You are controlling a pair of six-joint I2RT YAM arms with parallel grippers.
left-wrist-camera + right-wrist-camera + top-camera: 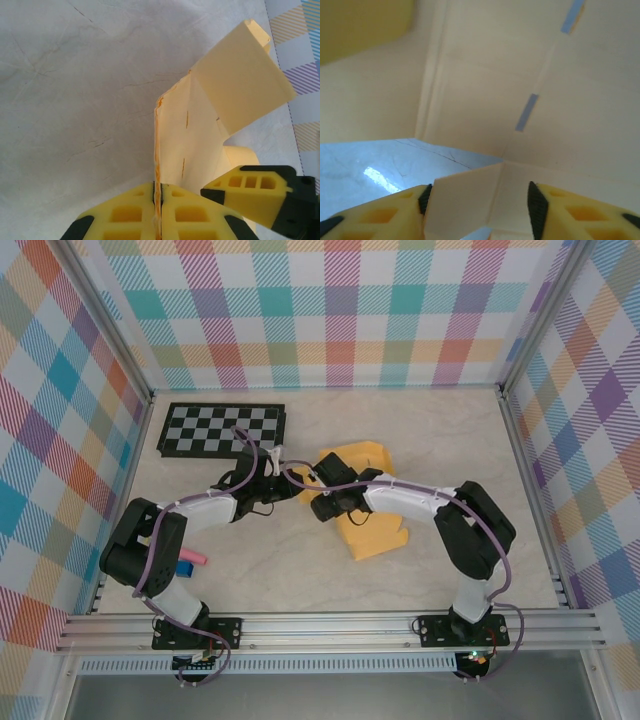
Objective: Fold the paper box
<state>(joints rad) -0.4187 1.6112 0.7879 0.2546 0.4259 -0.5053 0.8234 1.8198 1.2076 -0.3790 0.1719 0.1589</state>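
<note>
The paper box (378, 532) is a yellow-orange cardboard sheet lying mid-table, partly raised under both arms. My left gripper (283, 477) is shut on a standing edge of the paper box (200, 130); in the left wrist view the thin edge runs straight down between the closed yellow fingers of the left gripper (160, 200). One finger of my right gripper (255, 192) shows just to the right of it. My right gripper (322, 490) meets the sheet from the right. In the right wrist view a bent flap of the paper box (495, 100) sits between the spread jaws of the right gripper (477, 205).
A black-and-grey checkerboard (222, 430) lies at the back left. A small pink object (190, 562) rests beside the left arm's base. Plaid walls (340, 310) and aluminium rails (330, 625) enclose the table.
</note>
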